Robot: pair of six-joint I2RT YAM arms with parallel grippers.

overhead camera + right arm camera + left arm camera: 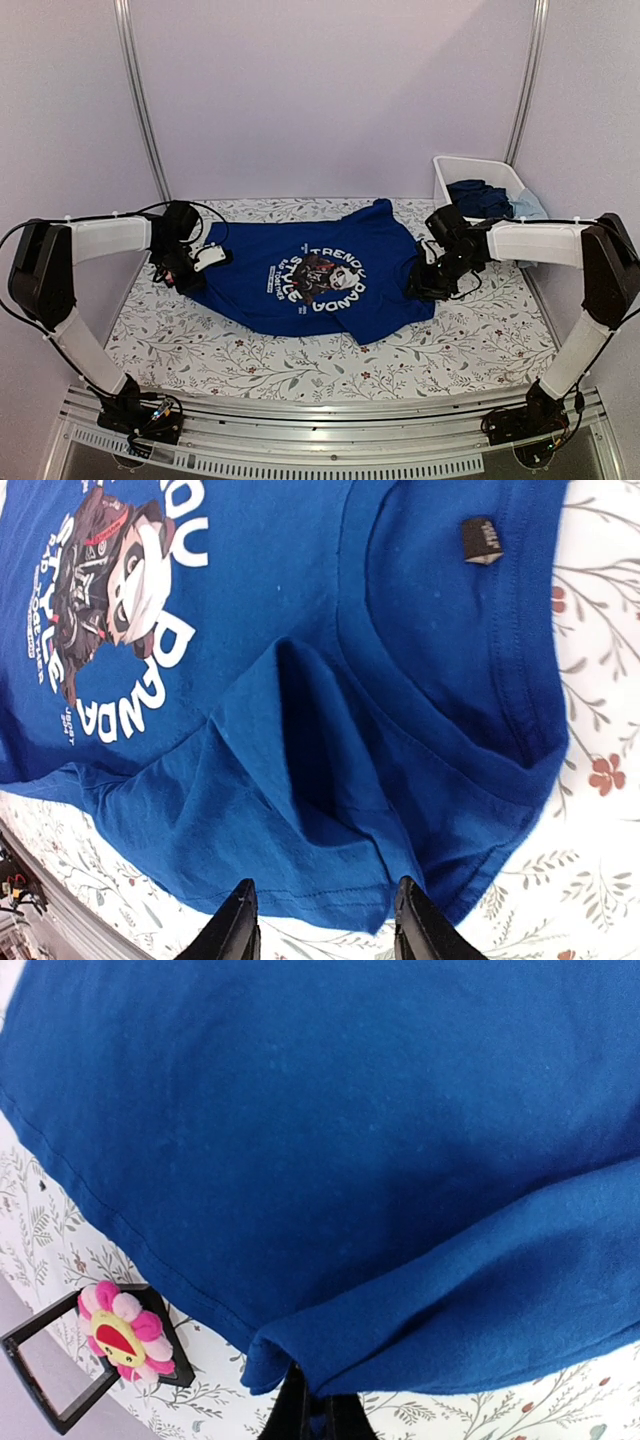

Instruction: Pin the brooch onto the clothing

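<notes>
The clothing [320,275], a royal-blue T-shirt with white lettering around a panda picture, lies spread on the floral table. My left gripper [185,272] is at its left edge. In the left wrist view this gripper [312,1392] is shut on a fold of the clothing [330,1140]. Just left of that fold the pink-petalled brooch [125,1330] rests on a small dark square tray [62,1420]. My right gripper [428,285] is at the shirt's right side. In the right wrist view it [325,930] stands open, its fingers [235,925] straddling the hem of the clothing [330,780] without pinching it.
A white bin [450,175] at the back right holds bunched dark-blue and light-blue clothes [482,197]. The floral tablecloth [300,365] shows bare in front of the shirt. A metal rail [320,440] runs along the near edge, and walls close the back and sides.
</notes>
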